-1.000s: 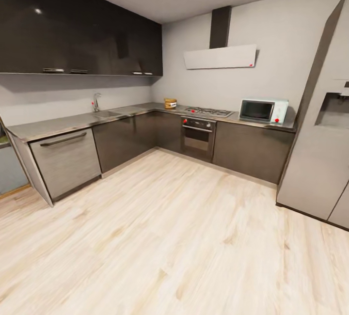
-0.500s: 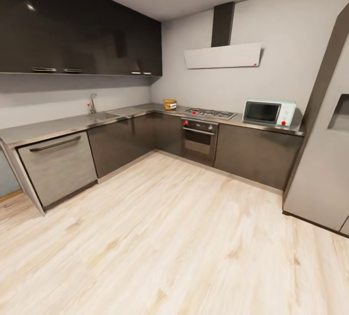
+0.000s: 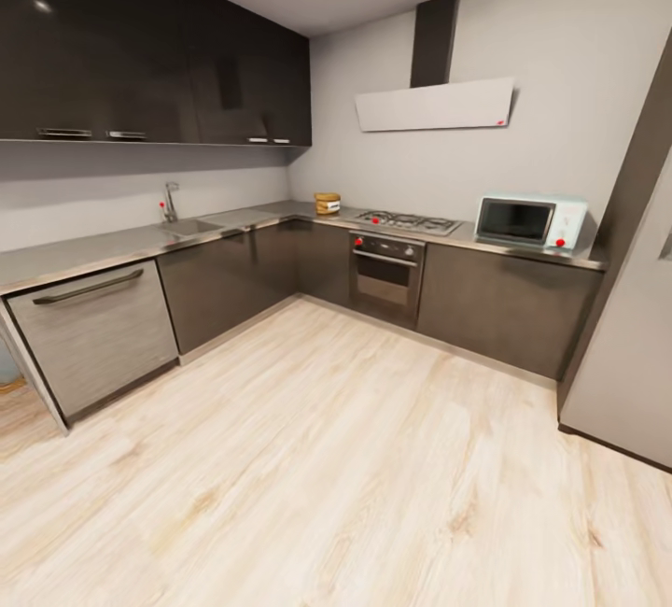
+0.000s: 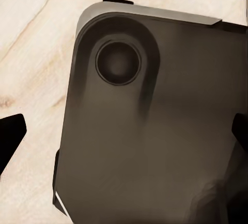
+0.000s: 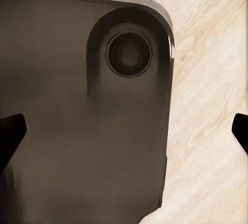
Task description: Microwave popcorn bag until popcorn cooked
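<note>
Closer now than a second ago, the head camera has advanced into the kitchen, so the sink tap (image 3: 169, 201) and dishwasher front (image 3: 96, 333) sit nearer the left edge. Farther right, the popcorn bag (image 3: 328, 203) stands small and blurry on the countertop (image 3: 271, 212) beside the gas hob (image 3: 408, 221), then the microwave (image 3: 530, 221), and the fridge (image 3: 635, 345) is cut off. Both wrist views look down at the robot's dark base (image 4: 150, 131) over wood floor (image 5: 206, 110), where the left gripper (image 4: 124, 136) and right gripper (image 5: 124, 136) show fingertips wide apart, grasping nothing.

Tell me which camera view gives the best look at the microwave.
The head view. The microwave sits on the countertop at the far right, beside the gas hob, its dark door and white panel facing the room. Both wrist views look down at the robot's dark base and the wooden floor instead.
</note>
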